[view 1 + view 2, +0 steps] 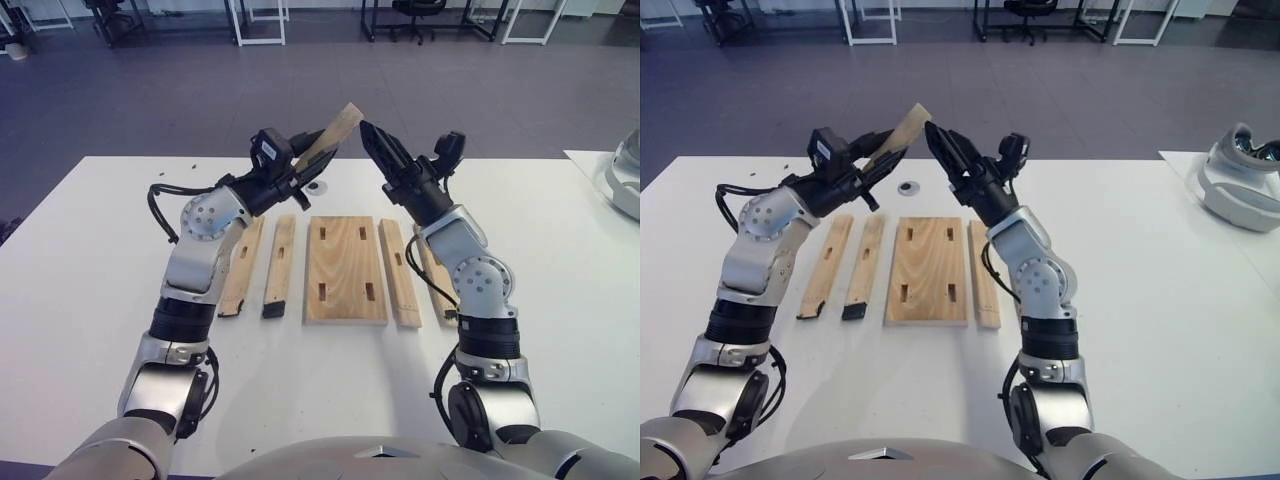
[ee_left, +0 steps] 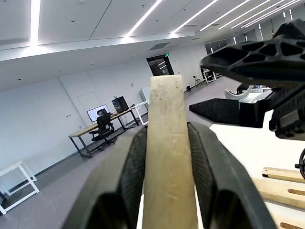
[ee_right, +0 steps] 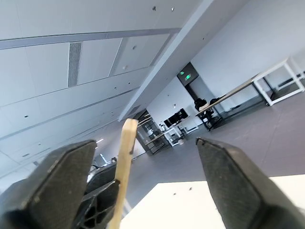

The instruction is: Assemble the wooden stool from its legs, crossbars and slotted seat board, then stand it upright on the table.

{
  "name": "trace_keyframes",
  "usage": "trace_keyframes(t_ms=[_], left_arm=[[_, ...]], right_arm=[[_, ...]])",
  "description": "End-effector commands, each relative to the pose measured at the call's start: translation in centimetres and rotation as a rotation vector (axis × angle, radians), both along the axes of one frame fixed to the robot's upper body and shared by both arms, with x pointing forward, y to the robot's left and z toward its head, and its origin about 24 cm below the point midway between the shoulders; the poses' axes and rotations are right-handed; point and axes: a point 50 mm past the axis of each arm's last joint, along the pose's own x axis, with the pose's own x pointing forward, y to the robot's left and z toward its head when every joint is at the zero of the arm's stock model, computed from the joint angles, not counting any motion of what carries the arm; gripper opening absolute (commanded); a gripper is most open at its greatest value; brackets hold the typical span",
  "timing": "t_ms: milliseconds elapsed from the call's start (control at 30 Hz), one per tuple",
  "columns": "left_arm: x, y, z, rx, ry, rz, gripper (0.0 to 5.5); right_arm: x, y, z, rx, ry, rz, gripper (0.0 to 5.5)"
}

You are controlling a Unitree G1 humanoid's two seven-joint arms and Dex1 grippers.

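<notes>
Left eye view shows the slotted seat board point(image 1: 345, 268) flat on the table point(image 1: 90, 260), below both raised grippers. Above it the left gripper point(image 1: 305, 160) clamps a wooden bar point(image 1: 340, 125), its long axis tilting up towards the right gripper point(image 1: 368, 138), whose jaws stand wide just beside the free end, likely ready for a handover.

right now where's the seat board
The seat board lies flat at the middle of the table in the left eye view, between the arms, a wooden bar on each side.
</notes>
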Motion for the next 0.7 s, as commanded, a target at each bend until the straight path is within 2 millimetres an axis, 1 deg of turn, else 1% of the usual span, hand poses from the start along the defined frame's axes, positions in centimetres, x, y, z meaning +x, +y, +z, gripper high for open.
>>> trace_keyframes(t_ms=[33, 100, 333, 400, 467, 567, 700], left_arm=[[-0.6, -1.1, 0.3, 0.066, -0.046, -0.072, 1.28], [-0.9, -1.4, 0.2, 0.078, -0.052, -0.093, 1.28], [-1.1, -1.5, 0.0, 0.111, -0.065, -0.097, 1.28], [-1.1, -1.4, -0.1, 0.113, -0.066, -0.094, 1.28], [-1.1, -1.4, -0.2, 0.119, -0.065, -0.092, 1.28], [-1.1, -1.4, -0.4, 0.127, -0.065, -0.089, 1.28], [-1.1, -1.5, -0.7, 0.146, -0.058, -0.097, 1.28]], right_arm=[[-0.4, 0.7, 0.6, 0.028, 0.002, 0.043, 3.90], [-0.3, 0.8, 0.6, 0.061, 0.026, 0.041, 3.90], [-0.7, 1.1, 0.6, 0.077, 0.046, 0.060, 2.53], [-0.9, 1.2, 0.6, 0.087, 0.051, 0.067, 2.00], [-0.9, 1.1, 0.6, 0.095, 0.054, 0.066, 1.65], [-1.0, 1.0, 0.6, 0.094, 0.056, 0.059, 0.97], [-1.0, 0.9, 0.6, 0.092, 0.052, 0.049, 0.42]])
